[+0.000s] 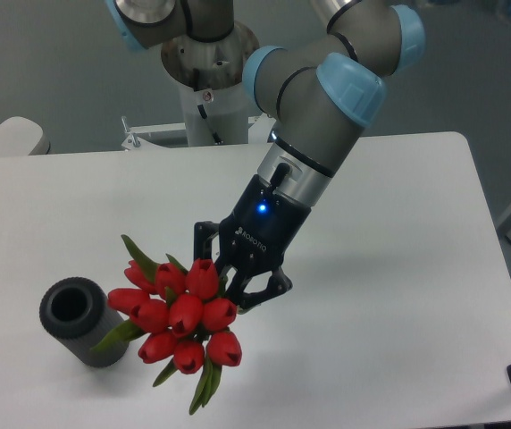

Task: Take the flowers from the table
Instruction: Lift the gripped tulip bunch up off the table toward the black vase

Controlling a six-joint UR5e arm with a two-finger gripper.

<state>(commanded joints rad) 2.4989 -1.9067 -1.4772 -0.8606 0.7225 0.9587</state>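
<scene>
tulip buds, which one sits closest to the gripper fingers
The topmost bud of the flowers, just left of the gripper; the other buds spread lower and farther left.

The flowers [182,313] are looking smooth and faintly glossy (plastic-like), the bench [398,295] is showing matt white, and the claw [238,284] is appearing matt black.

A single fixed camera looks down at a steep angle from above the near edge of the white worktop [398,268], facing the arm's base [209,85] at the far side. It stands fairly close: the worktop's left and near edges are cut off, and grey floor shows beyond the far edge.
</scene>
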